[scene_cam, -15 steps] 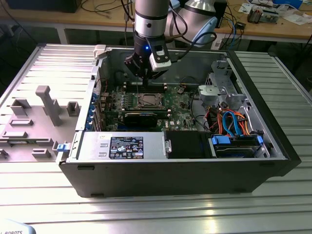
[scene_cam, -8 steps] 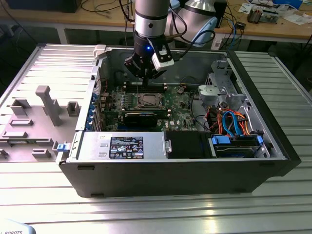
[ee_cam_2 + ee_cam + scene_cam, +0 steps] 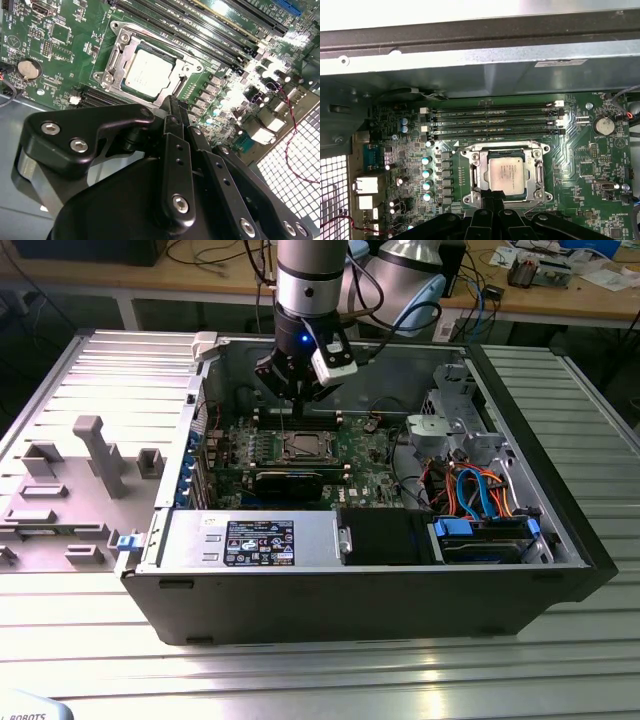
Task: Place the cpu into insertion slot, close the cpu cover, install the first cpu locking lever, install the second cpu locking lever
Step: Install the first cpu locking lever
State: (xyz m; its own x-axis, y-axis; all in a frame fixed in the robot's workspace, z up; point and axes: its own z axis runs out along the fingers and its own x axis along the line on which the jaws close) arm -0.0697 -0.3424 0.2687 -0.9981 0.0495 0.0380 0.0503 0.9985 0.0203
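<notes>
Fingers (image 3: 175, 160): pressed together, I pinch nothing.
Gripper (image 3: 490, 196): I hover just beside the cpu cover (image 3: 474, 172).
Cover: lies flat around the cpu (image 3: 506, 172).
Chip: seated on the motherboard (image 3: 405, 135), inside open case (image 3: 400, 600).

- I find the cpu (image 3: 506, 173) lying in the socket at mid-motherboard (image 3: 580, 160), with the cpu cover (image 3: 471, 172) around it.
- The memory slots (image 3: 492, 122) run just beside the socket, toward the case (image 3: 350, 600) wall.

Ribbed metal table (image 3: 300, 680), cluttered wooden bench (image 3: 565, 302) behind.
</notes>
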